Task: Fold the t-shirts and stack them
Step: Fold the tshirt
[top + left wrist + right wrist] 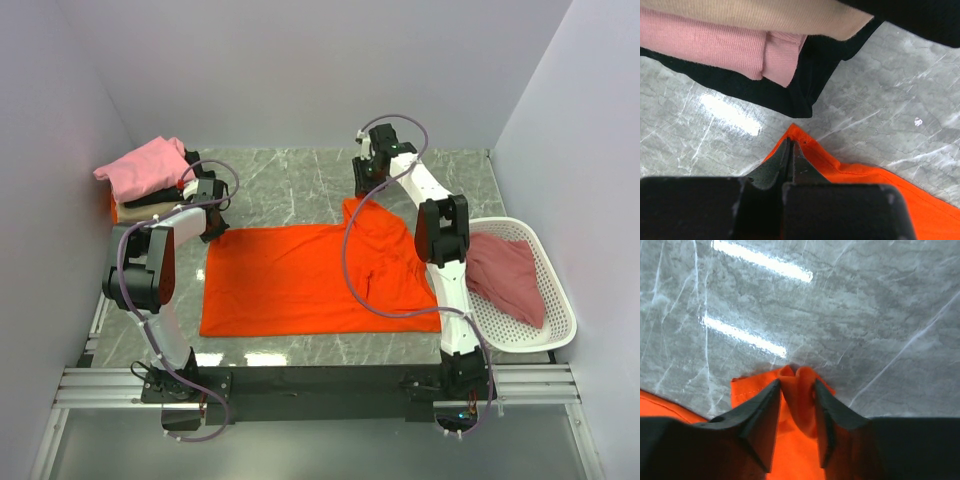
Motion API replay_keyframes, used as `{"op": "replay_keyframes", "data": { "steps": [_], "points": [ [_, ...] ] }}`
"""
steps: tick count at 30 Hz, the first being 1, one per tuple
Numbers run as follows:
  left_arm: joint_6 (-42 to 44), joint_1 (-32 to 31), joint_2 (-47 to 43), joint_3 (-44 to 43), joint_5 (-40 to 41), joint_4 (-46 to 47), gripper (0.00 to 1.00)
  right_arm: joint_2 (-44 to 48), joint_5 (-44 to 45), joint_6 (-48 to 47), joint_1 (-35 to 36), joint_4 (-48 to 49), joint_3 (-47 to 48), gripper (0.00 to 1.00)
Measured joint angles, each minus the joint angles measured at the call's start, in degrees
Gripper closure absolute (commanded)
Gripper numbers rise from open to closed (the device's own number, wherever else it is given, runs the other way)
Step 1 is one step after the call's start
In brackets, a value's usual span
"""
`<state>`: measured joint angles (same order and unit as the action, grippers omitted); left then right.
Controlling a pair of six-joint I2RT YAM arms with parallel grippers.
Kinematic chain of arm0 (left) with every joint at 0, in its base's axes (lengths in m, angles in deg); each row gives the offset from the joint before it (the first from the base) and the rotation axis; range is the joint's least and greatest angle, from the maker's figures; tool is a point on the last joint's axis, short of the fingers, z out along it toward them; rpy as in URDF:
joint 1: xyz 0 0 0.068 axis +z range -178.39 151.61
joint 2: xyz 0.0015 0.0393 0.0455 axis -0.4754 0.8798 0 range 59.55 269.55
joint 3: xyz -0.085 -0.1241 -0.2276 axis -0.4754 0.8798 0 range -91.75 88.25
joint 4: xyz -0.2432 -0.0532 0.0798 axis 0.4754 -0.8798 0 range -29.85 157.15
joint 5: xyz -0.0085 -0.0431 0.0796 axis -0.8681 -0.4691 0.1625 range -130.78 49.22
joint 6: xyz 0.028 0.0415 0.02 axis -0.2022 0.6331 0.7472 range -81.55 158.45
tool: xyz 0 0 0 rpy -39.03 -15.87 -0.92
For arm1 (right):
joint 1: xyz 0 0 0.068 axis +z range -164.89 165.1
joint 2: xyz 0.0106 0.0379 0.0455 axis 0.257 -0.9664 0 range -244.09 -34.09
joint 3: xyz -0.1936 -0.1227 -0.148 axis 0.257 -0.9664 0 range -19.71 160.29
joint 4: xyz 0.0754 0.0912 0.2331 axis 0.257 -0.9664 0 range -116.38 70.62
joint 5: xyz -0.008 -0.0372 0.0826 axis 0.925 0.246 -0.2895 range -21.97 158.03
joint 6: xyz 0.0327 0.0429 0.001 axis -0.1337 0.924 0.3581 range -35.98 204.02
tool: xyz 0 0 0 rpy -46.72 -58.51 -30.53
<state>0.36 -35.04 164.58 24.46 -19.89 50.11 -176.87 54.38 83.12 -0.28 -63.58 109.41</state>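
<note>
A large orange t-shirt lies spread flat on the marble table. My left gripper is shut on its far left corner, its jaws pressed together over the hem. At the shirt's far right corner my right gripper is closing on a bunched fold of orange cloth between both fingers. Folded t-shirts are stacked at the far left: pink on top, then black and beige. In the left wrist view the stack's edges, beige, pink and black, lie just beyond the held corner.
A white lattice basket stands at the right edge of the table with a dusty rose-red t-shirt crumpled in it. Grey walls close in the table on the left, back and right. Bare marble lies beyond the orange shirt.
</note>
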Motion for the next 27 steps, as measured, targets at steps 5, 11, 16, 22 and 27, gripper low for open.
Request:
{"op": "replay_keyframes", "data": {
  "steps": [5, 11, 16, 22, 27],
  "points": [
    [0.0, 0.0, 0.0, 0.0, 0.0, 0.0, 0.99, 0.2, 0.7, 0.3, 0.0, 1.7, -0.7, 0.88],
    [0.0, 0.0, 0.0, 0.0, 0.0, 0.0, 1.00, 3.3, 3.0, 0.9, 0.0, 5.6, -6.6, 1.00],
    [0.0, 0.0, 0.0, -0.1, 0.0, -0.3, 0.99, 9.8, 4.2, 0.9, 0.0, 8.5, -11.6, 1.00],
    [0.0, 0.0, -0.5, -0.1, 0.2, -0.4, 0.99, 21.6, 3.9, 0.1, 0.0, 10.9, -17.4, 1.00],
    [0.0, 0.0, -0.9, -0.1, 0.5, -0.4, 0.99, 29.2, 2.8, -0.7, 0.0, 12.8, -23.8, 1.00]
  ]
}}
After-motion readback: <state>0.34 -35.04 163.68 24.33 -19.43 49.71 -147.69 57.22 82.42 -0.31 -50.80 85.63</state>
